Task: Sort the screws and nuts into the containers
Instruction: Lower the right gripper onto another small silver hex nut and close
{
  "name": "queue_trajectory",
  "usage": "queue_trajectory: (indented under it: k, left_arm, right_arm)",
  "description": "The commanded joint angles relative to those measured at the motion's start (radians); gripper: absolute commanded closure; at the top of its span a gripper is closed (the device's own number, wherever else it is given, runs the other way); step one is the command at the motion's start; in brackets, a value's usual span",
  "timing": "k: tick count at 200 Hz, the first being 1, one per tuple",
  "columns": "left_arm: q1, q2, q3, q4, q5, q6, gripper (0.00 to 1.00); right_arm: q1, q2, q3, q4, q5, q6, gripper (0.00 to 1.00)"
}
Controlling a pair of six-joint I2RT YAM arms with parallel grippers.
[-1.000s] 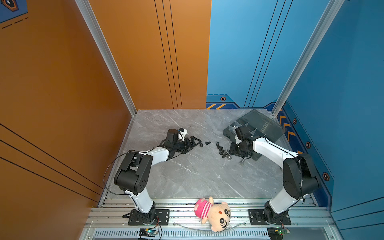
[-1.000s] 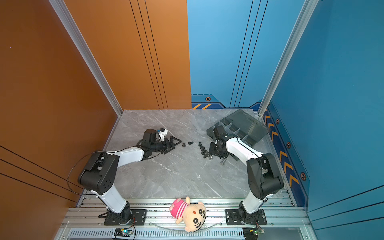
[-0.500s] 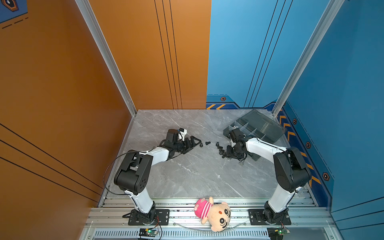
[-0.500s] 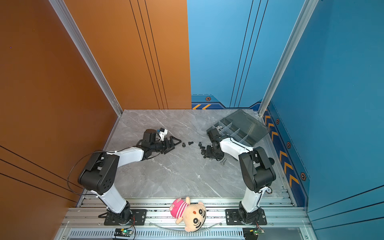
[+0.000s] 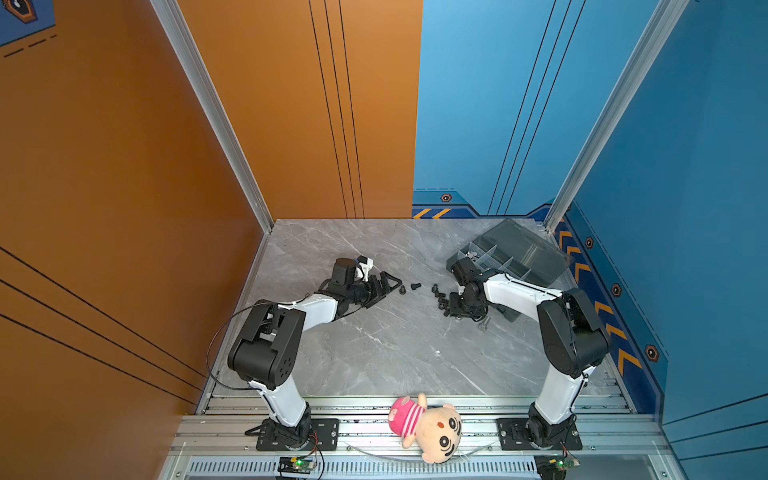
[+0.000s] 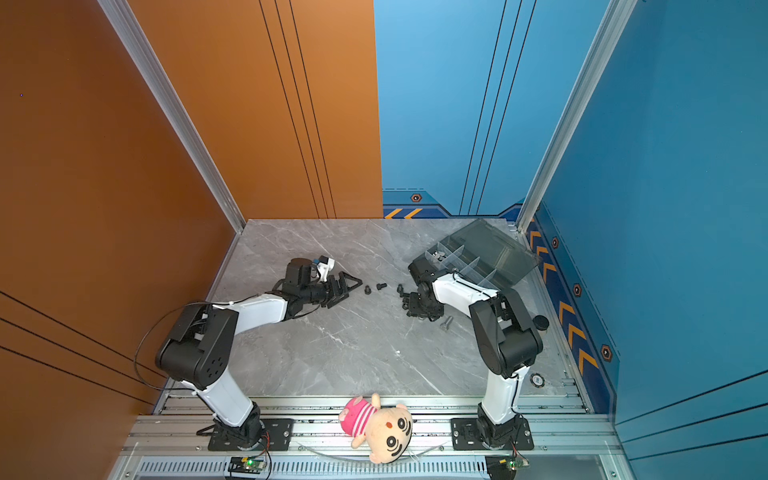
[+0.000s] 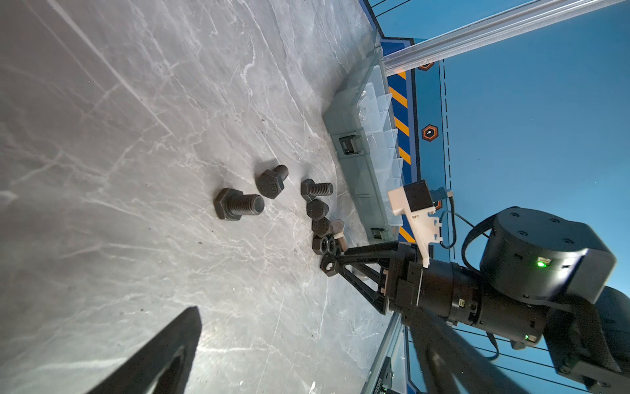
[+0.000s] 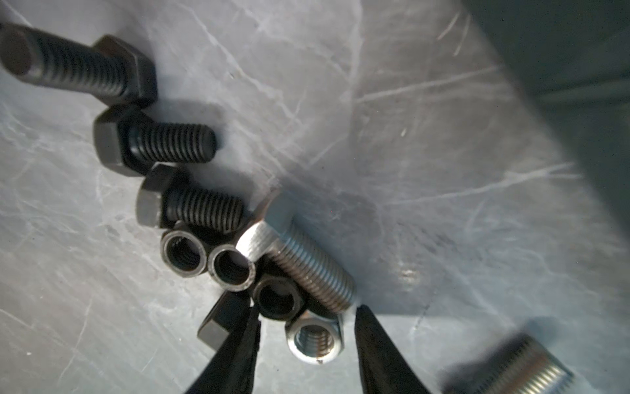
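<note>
Silver is what the right hand [image 8: 306,314] has lined up on. One bright nut [image 8: 315,341] lies flat on the bench [image 5: 374,353], and the two black fingers [image 8: 235,358] stand spread on either side of it. There is a sliver of daylight on each flank, so nothing is pinched yet.

It's a crowded spot. A black nut [image 8: 278,298] sits right against the silver one. The thread end of a silver bolt [image 8: 306,266] reaches almost to one fingertip, and a black bolt head [image 8: 218,324] lies just outside the other finger.

To my eye the step is the grab itself, and it wants care. The tips should settle right down to the stone and close slowly on the nut alone. The hand should then lift straight up, so the bolt and the black nut don't get dragged along or flicked away. A shallow pinch on so thin a ring would likely squirt it out sideways.

The rest of the screws and nuts [image 5: 441,300] lie heaped around that hand. The grey organizer box [image 5: 519,253] stands lid open just behind it, toward the far right corner, so the carry is short.

The left hand [image 5: 384,286] hangs above the bench near two loose black bolts [image 5: 409,288]. It is spread wide.
</note>
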Motion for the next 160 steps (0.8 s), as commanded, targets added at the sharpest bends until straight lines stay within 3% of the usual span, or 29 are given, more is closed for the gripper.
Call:
queue_trajectory:
  k: [1,160]
  left_arm:
    - [0.007,-0.014,-0.008,0.008,-0.002,0.001,0.02]
    - [0.004,-0.015,-0.004,0.008,-0.003,-0.003,0.02]
  right_arm:
    - [0.007,0.026,0.018,-0.05,0.045,-0.022,0.53]
    - [0.006,0.028,-0.019,-0.06,-0.014,-0.08,0.6]
